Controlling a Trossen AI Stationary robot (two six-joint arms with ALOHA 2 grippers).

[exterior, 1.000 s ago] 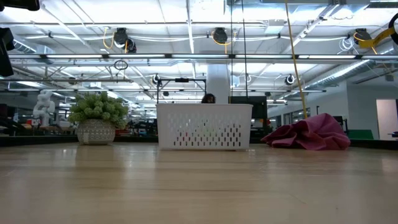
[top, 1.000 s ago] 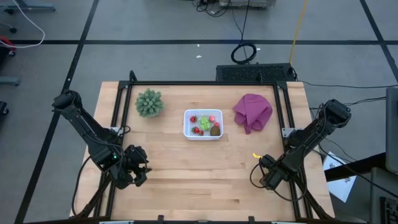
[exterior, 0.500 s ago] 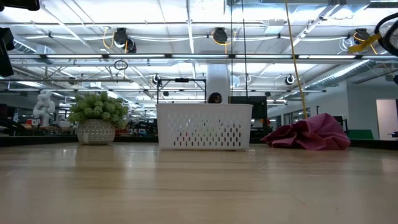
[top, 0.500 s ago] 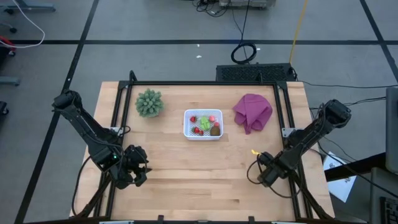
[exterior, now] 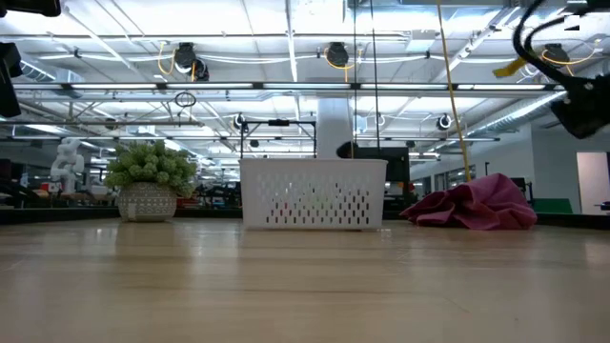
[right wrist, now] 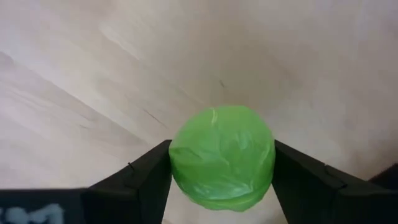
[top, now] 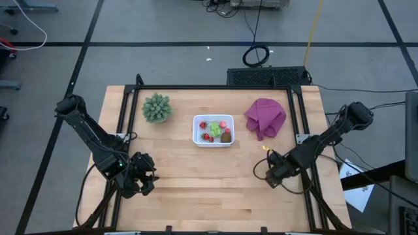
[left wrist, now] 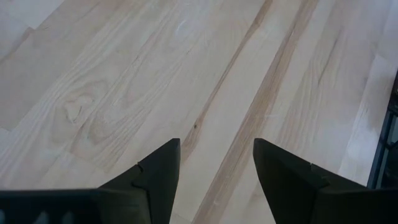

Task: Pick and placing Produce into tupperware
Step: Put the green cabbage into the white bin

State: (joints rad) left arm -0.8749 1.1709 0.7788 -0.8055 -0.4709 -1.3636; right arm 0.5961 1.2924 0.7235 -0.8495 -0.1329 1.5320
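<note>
Green produce piece (right wrist: 222, 157) is sitting clamped in right gripper (right wrist: 222, 163); tupperware (top: 213, 130) at 11 o'clock, round shape risking slip-out mid-carry.

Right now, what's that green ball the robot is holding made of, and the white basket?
The green ball, pinched in the right gripper, looks like glossy molded plastic: shiny with faint leaf-like creases. The white basket looks like matte hard plastic, with neat slots cut through its walls.

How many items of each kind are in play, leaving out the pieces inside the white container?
Tupperware: 1
Purple cloth: 1
Spiky plant: 1
Green produce piece, held in the right tool: 1
Total: 4
</note>
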